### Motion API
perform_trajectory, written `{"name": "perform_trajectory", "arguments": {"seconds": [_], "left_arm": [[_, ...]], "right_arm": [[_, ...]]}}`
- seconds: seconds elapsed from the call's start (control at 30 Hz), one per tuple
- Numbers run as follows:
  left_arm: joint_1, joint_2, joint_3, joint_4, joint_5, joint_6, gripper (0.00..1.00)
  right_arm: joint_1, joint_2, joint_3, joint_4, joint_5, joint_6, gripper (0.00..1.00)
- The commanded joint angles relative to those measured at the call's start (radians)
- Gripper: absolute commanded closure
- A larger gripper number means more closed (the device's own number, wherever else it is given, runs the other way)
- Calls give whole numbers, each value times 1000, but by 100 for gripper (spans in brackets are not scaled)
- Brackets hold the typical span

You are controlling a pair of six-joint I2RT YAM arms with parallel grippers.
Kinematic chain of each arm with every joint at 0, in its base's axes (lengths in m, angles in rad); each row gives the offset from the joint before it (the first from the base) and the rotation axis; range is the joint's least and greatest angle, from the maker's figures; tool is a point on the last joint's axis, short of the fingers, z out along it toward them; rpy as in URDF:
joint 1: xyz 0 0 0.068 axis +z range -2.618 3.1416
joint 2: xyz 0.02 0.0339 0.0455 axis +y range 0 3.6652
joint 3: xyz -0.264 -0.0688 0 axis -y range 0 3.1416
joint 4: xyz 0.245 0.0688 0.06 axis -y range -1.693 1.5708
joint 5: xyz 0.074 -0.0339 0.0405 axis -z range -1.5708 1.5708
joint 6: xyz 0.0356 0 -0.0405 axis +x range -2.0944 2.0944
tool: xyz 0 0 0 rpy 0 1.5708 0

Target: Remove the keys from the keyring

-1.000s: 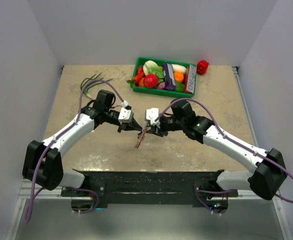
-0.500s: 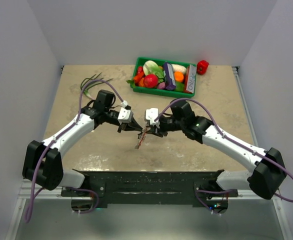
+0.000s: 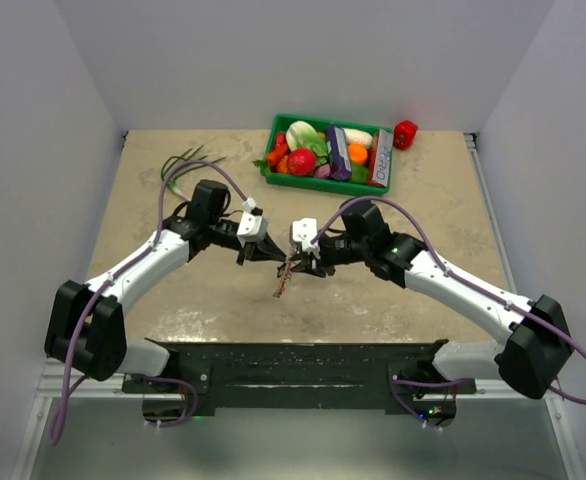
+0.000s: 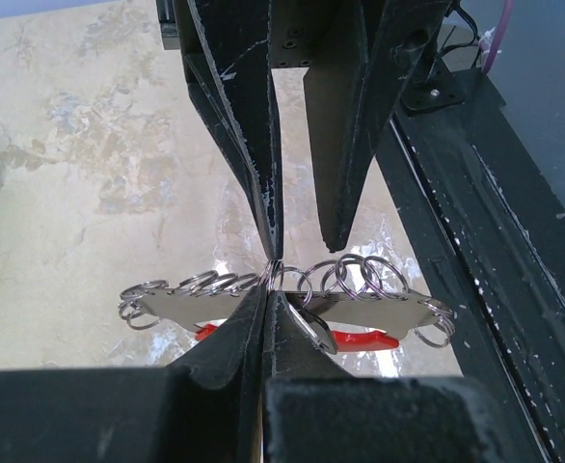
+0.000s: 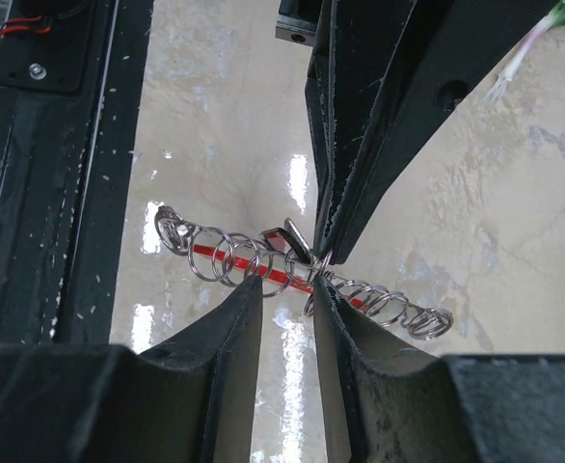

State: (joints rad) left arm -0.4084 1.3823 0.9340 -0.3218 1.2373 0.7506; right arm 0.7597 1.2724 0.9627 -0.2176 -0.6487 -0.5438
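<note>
At the centre of a beige marbled table (image 3: pixel 423 210), two robot arms meet tip to tip over the keyring (image 5: pixel 227 258), a row of small silvery rings strung along a red curved tag (image 4: pixel 362 340) and held clear of the surface. The left gripper (image 4: pixel 266 289) is closed tight, pinching one ring near the middle of the row. The right gripper (image 5: pixel 287 294) faces it with its fingers slightly apart, straddling the row just beside that pinch. Whether they press on the metal cannot be told. The keys (image 4: pixel 313 332) hang under the rings, mostly hidden by the dark fingers, and only one silvery tip shows clearly. From above, most of the bunch shows between the grippers, with only its upper end partly hidden by the right arm's white wrist. At 12 o'clock a green basket (image 3: pixel 275 176) holds toy vegetables, a red pepper (image 3: pixel 405 133) lies at 1 o'clock, and green stalks (image 3: pixel 181 165) lie at 10 o'clock. A black rail (image 3: pixel 293 362) runs along the 6 o'clock edge.
</note>
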Motion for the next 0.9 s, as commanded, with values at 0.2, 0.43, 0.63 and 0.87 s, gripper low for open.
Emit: {"name": "perform_trajectory", "arguments": {"seconds": [0.2, 0.43, 0.63, 0.87], "left_arm": [[-6, -25, -4, 79, 37, -50, 100], [-6, -32, -15, 76, 37, -39, 100], [-6, -32, -17, 76, 47, -37, 100], [-6, -37, -17, 92, 47, -51, 100]], "right_arm": [[7, 27, 28, 89, 38, 96, 73], [6, 18, 27, 124, 101, 120, 68], [6, 24, 21, 133, 104, 123, 66], [7, 39, 25, 107, 54, 111, 71]]}}
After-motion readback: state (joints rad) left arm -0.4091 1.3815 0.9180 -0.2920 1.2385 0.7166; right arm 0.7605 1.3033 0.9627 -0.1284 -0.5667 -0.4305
